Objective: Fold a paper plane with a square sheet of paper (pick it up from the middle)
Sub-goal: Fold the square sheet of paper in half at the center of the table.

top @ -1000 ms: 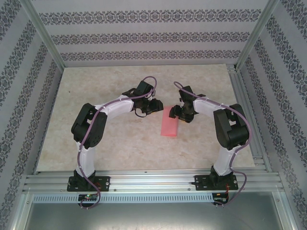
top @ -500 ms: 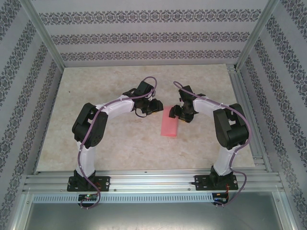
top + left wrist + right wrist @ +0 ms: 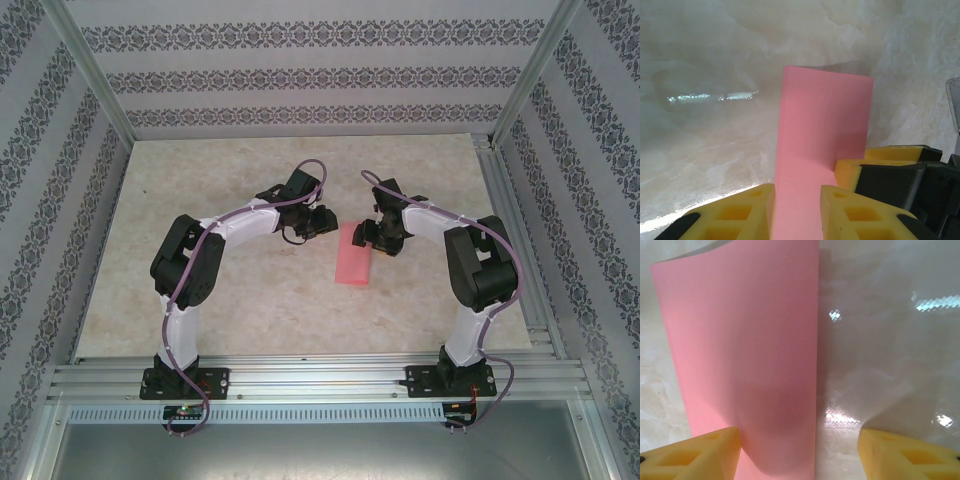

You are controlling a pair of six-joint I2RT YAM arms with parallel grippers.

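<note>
The square sheet of paper (image 3: 354, 262) lies on the table folded into a long pink strip, its far end between the two grippers. My left gripper (image 3: 333, 226) is low over that end; in the left wrist view its yellow fingers (image 3: 740, 212) stand a narrow gap apart, open, with the paper (image 3: 825, 125) filling the gap. My right gripper (image 3: 366, 236) is wide open. One right finger (image 3: 695, 455) rests at the paper (image 3: 745, 355), the other over bare table. The right gripper's yellow finger (image 3: 880, 160) also shows beside the paper in the left wrist view.
The pale marbled table (image 3: 230, 300) is walled by patterned panels (image 3: 300, 80) and an aluminium frame (image 3: 520, 260) on the right. The arm bases sit on the rail (image 3: 320, 380) at the near edge.
The left arm's elbow has edged very slightly to the right. The paper and the right arm have not moved.
</note>
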